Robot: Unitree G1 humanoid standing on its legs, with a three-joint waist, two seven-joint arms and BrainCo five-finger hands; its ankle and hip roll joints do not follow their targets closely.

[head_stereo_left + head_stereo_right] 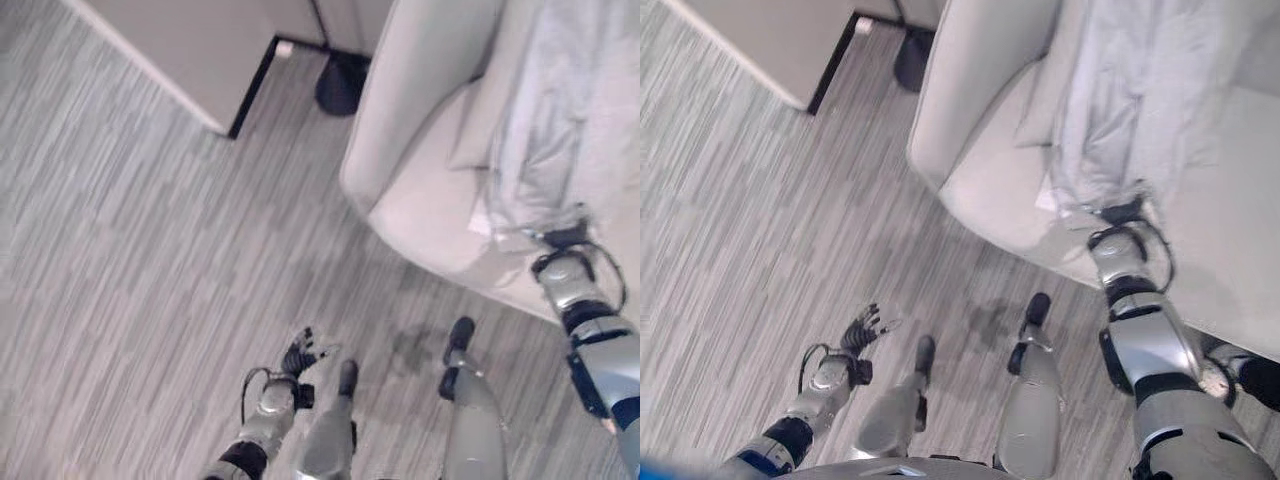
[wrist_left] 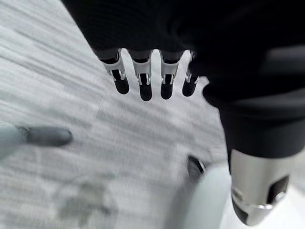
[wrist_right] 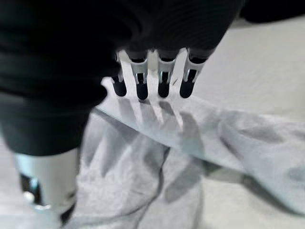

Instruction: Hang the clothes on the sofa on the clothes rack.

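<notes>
In the left eye view, a pale grey soft cloth garment [image 1: 545, 130] lies draped over the seat and back of the light beige upholstered sofa [image 1: 420, 120], and the right hand [image 1: 565, 238] reaches to its lower edge; the left hand [image 1: 300, 355] hangs over the grey striped floor [image 1: 120, 250]. The left wrist view shows its fingers [image 2: 143, 81] straight, holding nothing. In the right wrist view, straight fingers [image 3: 164, 78] hover just above the cloth, nothing gripped. A good grasp likely means pressing down and gathering a thick fold.
</notes>
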